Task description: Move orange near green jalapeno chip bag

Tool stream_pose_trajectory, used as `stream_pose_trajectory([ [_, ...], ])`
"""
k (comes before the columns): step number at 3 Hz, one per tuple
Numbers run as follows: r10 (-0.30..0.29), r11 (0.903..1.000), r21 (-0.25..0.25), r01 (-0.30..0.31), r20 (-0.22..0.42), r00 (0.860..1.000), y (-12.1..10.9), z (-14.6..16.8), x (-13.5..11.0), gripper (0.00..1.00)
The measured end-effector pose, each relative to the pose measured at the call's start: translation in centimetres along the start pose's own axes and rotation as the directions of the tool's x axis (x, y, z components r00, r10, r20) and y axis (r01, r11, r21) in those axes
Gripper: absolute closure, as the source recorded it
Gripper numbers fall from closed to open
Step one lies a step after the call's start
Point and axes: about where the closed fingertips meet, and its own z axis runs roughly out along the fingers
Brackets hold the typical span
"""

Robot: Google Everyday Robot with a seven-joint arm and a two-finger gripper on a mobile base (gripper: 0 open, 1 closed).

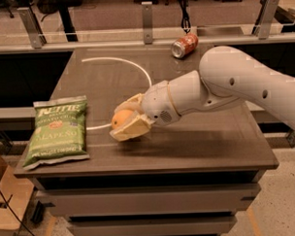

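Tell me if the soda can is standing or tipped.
Tipped: the can lies on its side at the back. The gripper, holding the orange, is right of the bag.

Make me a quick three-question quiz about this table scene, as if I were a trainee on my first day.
1. True or false: the gripper, above the middle of the table, is shut on the orange.
2. Fill in: in the picture, the green jalapeno chip bag lies to the ___ of the orange, apart from it.
3. What lies on its side at the table's far edge?
A) a bottle
B) the soda can
C) an apple

Key: 1 true; 2 left; 3 B.
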Motion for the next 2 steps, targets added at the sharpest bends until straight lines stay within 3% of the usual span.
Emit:
stream_pose_trajectory([
  [1, 0.048, 0.9989, 0.000, -0.048, 0.048, 0.998, -0.92, 3.07, 0.47, 0.82],
  [2, 0.054, 0.9986, -0.002, -0.054, 0.054, 0.997, -1.18, 3.43, 0.09, 0.59],
])
